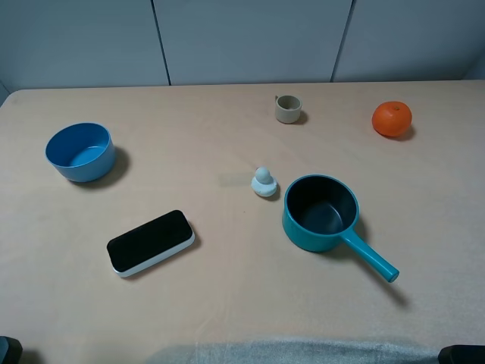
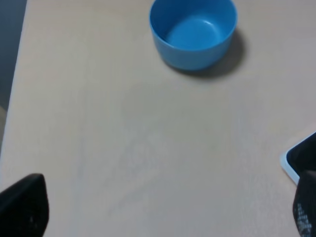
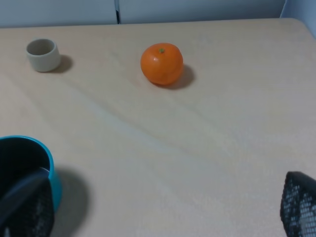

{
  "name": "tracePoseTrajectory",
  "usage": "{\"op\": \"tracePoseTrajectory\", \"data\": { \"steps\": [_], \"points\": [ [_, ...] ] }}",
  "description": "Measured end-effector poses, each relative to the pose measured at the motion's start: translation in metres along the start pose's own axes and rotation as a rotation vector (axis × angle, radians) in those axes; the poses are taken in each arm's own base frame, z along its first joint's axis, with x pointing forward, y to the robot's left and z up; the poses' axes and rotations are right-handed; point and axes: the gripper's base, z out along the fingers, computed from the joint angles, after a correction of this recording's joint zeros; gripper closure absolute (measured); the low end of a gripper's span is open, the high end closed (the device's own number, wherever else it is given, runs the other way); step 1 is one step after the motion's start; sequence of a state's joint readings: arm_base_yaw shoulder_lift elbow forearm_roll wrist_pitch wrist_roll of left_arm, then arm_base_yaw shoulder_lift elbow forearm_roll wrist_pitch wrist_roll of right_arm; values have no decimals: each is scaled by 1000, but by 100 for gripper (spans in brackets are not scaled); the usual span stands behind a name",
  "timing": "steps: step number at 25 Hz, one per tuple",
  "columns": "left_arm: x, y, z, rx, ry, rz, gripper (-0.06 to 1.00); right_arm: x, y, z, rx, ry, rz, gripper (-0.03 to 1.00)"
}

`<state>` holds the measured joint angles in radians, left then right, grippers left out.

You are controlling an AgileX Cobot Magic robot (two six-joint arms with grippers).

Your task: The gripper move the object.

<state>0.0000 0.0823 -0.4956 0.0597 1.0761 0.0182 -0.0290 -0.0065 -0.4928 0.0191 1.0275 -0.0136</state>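
We spot the little duck [image 1: 264, 182] mid-table, just left of the teal pan [image 1: 320, 213], likely light, rigid and slick, so we pinch its wider base with either hand, both spread wide and empty.

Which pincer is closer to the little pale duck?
Right, probably. The duck sits just right of center beside the teal pot; the right pincer views that pot close up, while the left pincer faces the blue bowl.
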Motion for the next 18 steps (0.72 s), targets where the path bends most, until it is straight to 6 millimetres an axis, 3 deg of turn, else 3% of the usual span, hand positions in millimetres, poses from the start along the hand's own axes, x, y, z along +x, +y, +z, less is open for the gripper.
{"op": "tracePoseTrajectory", "data": {
  "steps": [6, 18],
  "points": [
    [8, -1, -7, -3, -90, 1, -5, 0, 0, 0, 0, 0, 0, 28],
    [8, 0, -7, -9, -92, 6, -5, 0, 0, 0, 0, 0, 0, 28]
  ]
}}
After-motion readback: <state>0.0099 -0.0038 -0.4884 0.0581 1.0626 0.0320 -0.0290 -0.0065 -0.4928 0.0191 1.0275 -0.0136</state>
